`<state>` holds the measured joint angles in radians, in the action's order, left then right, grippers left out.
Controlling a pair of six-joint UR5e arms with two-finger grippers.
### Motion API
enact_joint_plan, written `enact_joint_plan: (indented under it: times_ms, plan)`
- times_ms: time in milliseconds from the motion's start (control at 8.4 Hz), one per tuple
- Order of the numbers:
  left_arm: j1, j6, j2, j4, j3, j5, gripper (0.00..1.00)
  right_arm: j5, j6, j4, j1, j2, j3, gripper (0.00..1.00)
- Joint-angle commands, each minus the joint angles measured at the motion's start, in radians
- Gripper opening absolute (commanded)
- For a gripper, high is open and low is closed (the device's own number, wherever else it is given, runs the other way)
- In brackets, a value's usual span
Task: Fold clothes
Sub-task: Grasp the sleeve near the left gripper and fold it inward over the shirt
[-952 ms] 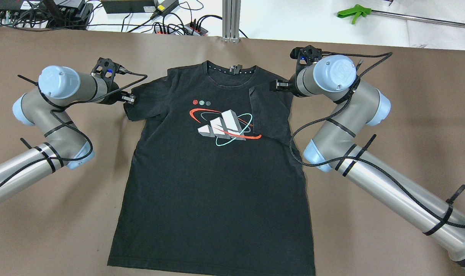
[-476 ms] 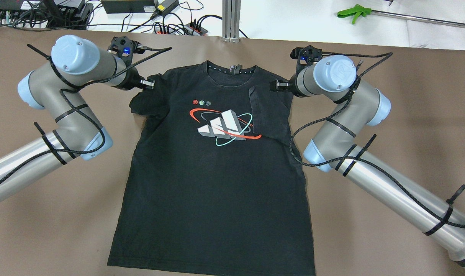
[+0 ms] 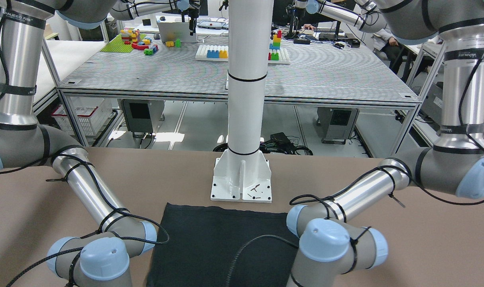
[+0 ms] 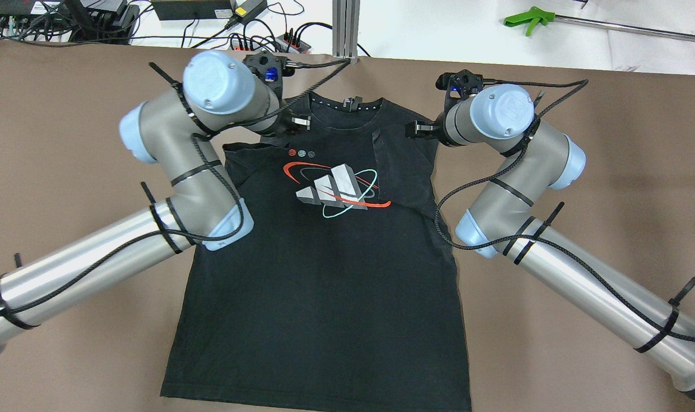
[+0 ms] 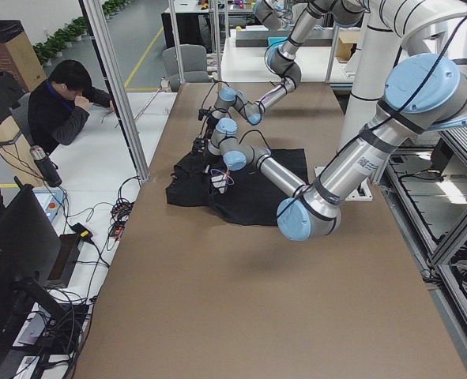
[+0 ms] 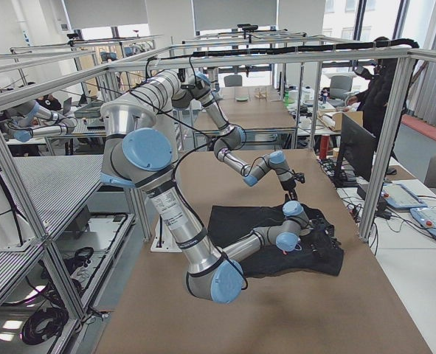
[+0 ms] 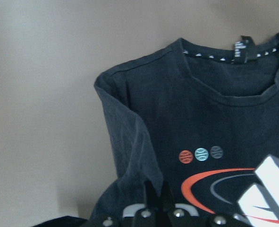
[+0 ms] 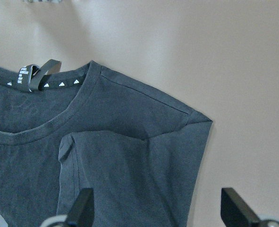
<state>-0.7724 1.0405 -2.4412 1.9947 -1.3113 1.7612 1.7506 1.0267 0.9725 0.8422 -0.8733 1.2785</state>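
Note:
A black T-shirt [image 4: 319,274] with a red, white and teal logo lies flat, face up, on the brown table [image 4: 611,143]. My left gripper [image 4: 300,122] is shut on the shirt's left sleeve [image 7: 130,146] and holds it over the chest, near the collar. The left wrist view shows the fingers [image 7: 151,196] pinched together on the fabric. My right gripper [image 4: 411,129] is open and empty above the right shoulder. Its fingers [image 8: 85,208] stand wide apart in the right wrist view. The right sleeve [image 4: 402,166] lies folded inward on the shirt.
Power strips and cables [image 4: 267,40] and an aluminium post [image 4: 346,28] stand past the table's far edge. A green-handled tool [image 4: 530,20] lies at the far right. The white base column [image 3: 244,119] stands behind the shirt's hem [image 3: 226,213].
My left gripper has carried the left sleeve from the shirt's left edge up and to the right, over the chest. The right arm has stayed still.

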Motion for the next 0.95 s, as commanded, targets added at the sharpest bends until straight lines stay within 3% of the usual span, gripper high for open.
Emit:
enact_joint_plan:
  times_ms: [0,119,476,714,833]
  plan:
    - [0.091,0.061,-0.142,0.175,0.304,-0.262,0.94,-0.005,-0.002,0.0,0.0,-0.004,-0.004,0.94]
    - [0.091,0.05,-0.137,0.272,0.361,-0.27,0.95,-0.005,-0.002,0.0,0.0,-0.004,-0.004,0.94]
    - [0.049,0.03,-0.142,0.277,0.348,-0.255,0.95,-0.005,-0.005,0.002,0.0,-0.004,-0.007,0.94]
    - [-0.002,0.047,-0.104,0.257,0.234,-0.067,0.95,0.032,-0.002,0.009,0.008,-0.004,0.024,0.94]
    - [-0.034,0.049,-0.051,0.247,0.171,0.019,0.95,0.097,0.004,0.017,0.012,-0.019,0.053,0.94]
